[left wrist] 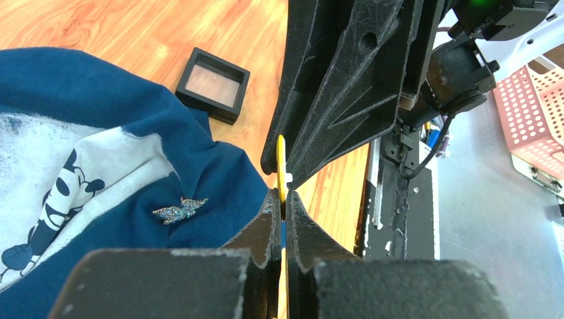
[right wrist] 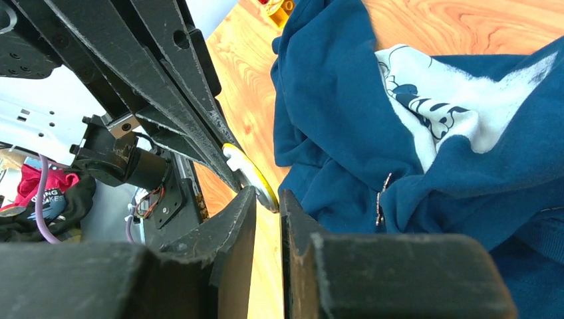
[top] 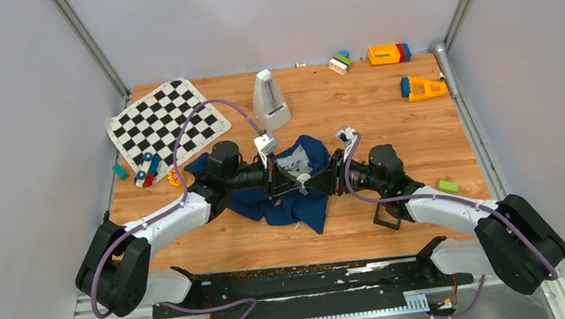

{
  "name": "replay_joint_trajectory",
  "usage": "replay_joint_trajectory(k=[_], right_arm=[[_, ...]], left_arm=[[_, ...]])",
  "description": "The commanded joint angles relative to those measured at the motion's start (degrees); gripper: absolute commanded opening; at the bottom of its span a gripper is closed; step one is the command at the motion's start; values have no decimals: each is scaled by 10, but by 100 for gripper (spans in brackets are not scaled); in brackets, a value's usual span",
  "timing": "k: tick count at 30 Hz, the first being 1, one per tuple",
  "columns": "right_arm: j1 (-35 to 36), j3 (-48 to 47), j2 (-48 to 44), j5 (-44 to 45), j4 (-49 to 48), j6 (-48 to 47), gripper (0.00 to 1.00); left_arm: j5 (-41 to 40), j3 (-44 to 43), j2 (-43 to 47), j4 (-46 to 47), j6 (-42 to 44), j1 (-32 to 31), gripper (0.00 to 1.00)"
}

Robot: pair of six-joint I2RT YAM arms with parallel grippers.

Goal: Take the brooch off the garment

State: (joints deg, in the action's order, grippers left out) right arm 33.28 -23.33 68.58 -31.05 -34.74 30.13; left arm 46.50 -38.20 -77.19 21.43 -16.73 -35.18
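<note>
The garment [top: 285,205] is a navy T-shirt with a grey-white Mickey print, lying crumpled at the table's centre [left wrist: 100,106] [right wrist: 332,100]. Both grippers meet tip to tip over its right edge. The brooch [right wrist: 253,174] is a small round disc with a gold rim, seen edge-on [left wrist: 281,166] in the left wrist view. My left gripper [top: 301,180] [left wrist: 282,203] is shut on one end of it. My right gripper [top: 313,182] [right wrist: 268,198] has closed to a narrow gap, its fingertips on the disc's other end. A glittery speck [left wrist: 179,209] sits on the cloth nearby.
A small black square frame [left wrist: 213,83] [top: 386,216] lies by the right arm. The chequered cloth [top: 167,125] is at back left with small toys [top: 149,170]. A white metronome-like piece [top: 271,101] stands behind the shirt. Toy blocks [top: 389,53] [top: 422,88] lie at back right.
</note>
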Motion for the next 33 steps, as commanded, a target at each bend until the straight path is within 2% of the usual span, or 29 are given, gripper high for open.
replay_joint_trajectory(k=[1, 14, 33], right_arm=[[-1, -33, 10, 11, -17, 12, 19], [-5, -43, 17, 29, 1, 30, 17], [-31, -17, 5, 43, -24, 69, 18]], left_arm=[[38, -27, -3, 6, 12, -27, 0], [37, -30, -6, 0, 21, -37, 0], [21, -28, -10, 8, 14, -38, 0]])
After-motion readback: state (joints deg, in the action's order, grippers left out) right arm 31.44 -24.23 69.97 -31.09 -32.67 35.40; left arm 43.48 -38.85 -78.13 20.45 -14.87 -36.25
